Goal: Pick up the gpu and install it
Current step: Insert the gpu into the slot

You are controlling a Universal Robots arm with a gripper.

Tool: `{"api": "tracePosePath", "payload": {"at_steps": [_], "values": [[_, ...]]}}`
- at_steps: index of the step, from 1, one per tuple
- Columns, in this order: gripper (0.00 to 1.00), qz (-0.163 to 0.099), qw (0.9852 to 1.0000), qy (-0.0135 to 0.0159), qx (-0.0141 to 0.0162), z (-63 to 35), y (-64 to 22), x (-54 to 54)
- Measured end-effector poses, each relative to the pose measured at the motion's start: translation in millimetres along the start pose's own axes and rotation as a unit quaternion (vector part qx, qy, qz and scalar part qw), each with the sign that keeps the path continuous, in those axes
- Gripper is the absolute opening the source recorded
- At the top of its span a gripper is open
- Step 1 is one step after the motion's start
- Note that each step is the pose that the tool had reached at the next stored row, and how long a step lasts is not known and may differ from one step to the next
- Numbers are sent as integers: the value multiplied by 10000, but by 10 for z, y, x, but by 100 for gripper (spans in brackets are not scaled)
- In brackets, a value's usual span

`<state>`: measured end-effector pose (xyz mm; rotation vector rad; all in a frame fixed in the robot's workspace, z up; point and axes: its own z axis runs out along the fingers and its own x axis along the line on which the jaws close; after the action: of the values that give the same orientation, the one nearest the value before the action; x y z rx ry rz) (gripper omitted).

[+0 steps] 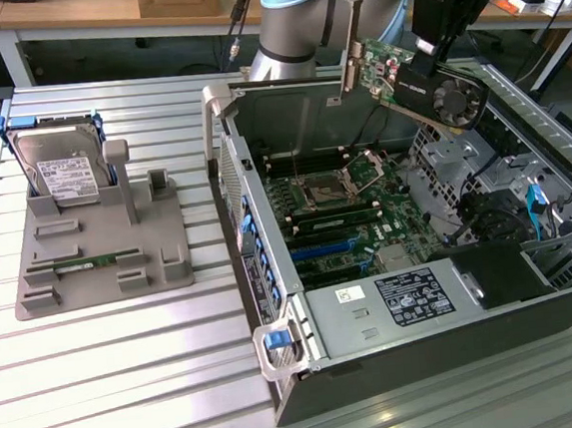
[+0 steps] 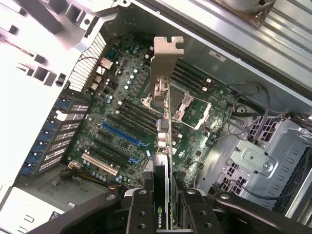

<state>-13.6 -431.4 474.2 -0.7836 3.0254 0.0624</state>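
Hand point(image 2: 163, 212) clamped on gpu point(image 1: 381, 63) — green board, black fan, silvery bracket — tilted above open case point(image 1: 429, 357)

gpu point(image 1: 413, 80) tilted, aloft above computer case point(image 1: 398, 349)

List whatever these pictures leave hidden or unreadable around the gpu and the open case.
- Wrist view: the gpu stands edge-on, so its fan face is hidden.
- Wrist view: the gpu's bracket covers part of the motherboard's processor socket.
- Wrist view: the pincer, shut on the gpu, is cut off by the picture's edge.
- Exterior view: print on the hard drive's label and the power supply's label is too small to read.
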Motion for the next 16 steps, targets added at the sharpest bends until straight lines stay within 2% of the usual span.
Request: {"api": "tracePosePath", "payload": {"at_steps": [16], "values": [[27, -541, 9985, 19, -14, 0, -1, 1]]}}
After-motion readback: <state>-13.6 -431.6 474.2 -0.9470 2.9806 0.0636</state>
